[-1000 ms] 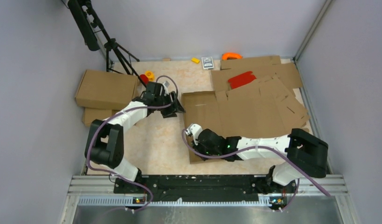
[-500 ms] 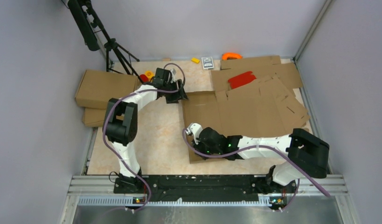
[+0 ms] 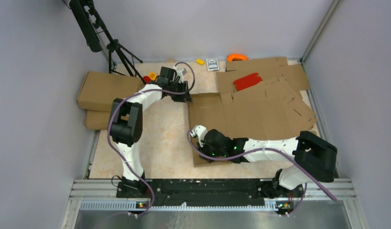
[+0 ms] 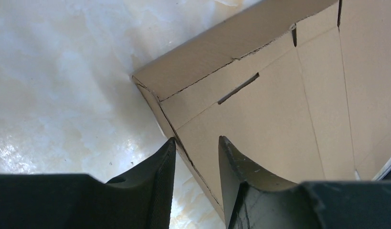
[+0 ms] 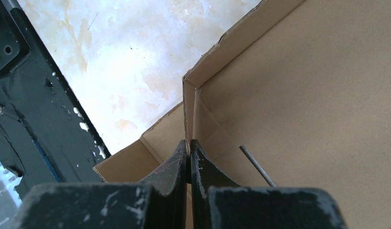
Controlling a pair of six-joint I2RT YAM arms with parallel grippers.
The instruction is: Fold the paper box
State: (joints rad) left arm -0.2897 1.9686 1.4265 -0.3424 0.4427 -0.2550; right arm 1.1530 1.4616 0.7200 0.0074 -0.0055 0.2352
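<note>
At the 10 o'clock corner of the paper box [image 3: 241, 114], which lies toward 3 o'clock on the bench [image 3: 160, 143], the left fingers [image 4: 160, 191] are set apart astride a raised wall. At 7 o'clock another wall is pinched by the right fingers [image 5: 174, 167]. The remaining flaps are seemingly unfolded.

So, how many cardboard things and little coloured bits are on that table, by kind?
closed cardboard boxes: 2
half-folded box: 1
heap of flat cardboard sheets: 1
red bits: 2
yellow bits: 2
orange bit: 1
small patterned pack: 1
Total: 10
</note>
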